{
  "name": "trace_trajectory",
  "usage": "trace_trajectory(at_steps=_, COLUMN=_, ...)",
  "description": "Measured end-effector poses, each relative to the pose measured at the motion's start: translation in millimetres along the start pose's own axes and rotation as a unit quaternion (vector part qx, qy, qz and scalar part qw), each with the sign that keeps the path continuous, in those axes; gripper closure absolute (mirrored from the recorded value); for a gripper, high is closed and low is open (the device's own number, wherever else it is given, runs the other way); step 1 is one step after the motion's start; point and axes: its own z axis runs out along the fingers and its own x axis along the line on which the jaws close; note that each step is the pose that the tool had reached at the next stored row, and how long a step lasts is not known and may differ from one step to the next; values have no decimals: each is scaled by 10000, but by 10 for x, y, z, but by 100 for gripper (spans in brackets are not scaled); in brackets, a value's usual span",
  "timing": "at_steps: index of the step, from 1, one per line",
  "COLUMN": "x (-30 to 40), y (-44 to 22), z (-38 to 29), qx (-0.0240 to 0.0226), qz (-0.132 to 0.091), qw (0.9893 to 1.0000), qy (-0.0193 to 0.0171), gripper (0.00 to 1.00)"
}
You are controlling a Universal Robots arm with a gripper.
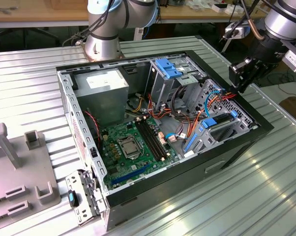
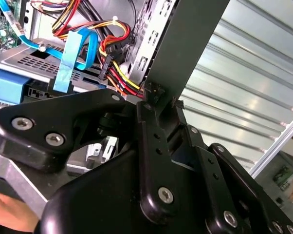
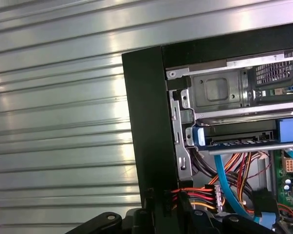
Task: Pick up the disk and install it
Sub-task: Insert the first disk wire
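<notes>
The disk (image 1: 225,126) is a grey drive with a bright blue rail, lying flat in the bay at the corner of the open computer case (image 1: 266,125) on the exterior view's right. Its blue rail and dark edge also appear in the first wrist view (image 3: 239,141). My gripper (image 1: 240,81) hangs just above the case's black rim, up and to the exterior view's right of the disk and apart from it. In both wrist views the gripper (image 2: 163,100) (image 3: 166,201) is part open with nothing in it, its tips against the rim.
A fixed blue bracket (image 1: 167,68) tops the tall drive cage. Red, yellow and orange cables (image 1: 214,101) and a blue ribbon cable (image 2: 71,56) crowd the bay area. The motherboard (image 1: 135,142) fills the case floor. Ribbed metal tabletop (image 1: 226,196) surrounds the case; a grey fixture (image 1: 20,167) stands at the left.
</notes>
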Motion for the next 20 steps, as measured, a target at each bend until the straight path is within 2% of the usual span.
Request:
trace_trajectory(at_steps=6, x=2, y=23, z=4, qx=1, qz=1, qw=10000, qy=5, gripper=68)
trace_trajectory(at_steps=7, x=2, y=26, z=7, qx=2, qz=1, qw=10000, qy=9, gripper=76)
trace_trajectory(at_steps=9, x=2, y=28, z=8, qx=1, qz=0, qw=10000, qy=11, gripper=76)
trace_trajectory(at_steps=10, x=2, y=29, z=9, qx=1, qz=0, qw=10000, qy=12, gripper=83)
trace_trajectory(at_steps=17, x=1, y=29, z=12, qx=2, qz=0, qw=10000, qy=13, gripper=83)
trace_trajectory(at_steps=20, x=4, y=27, z=-17, qx=-4, qz=0, qw=10000, qy=13, gripper=83)
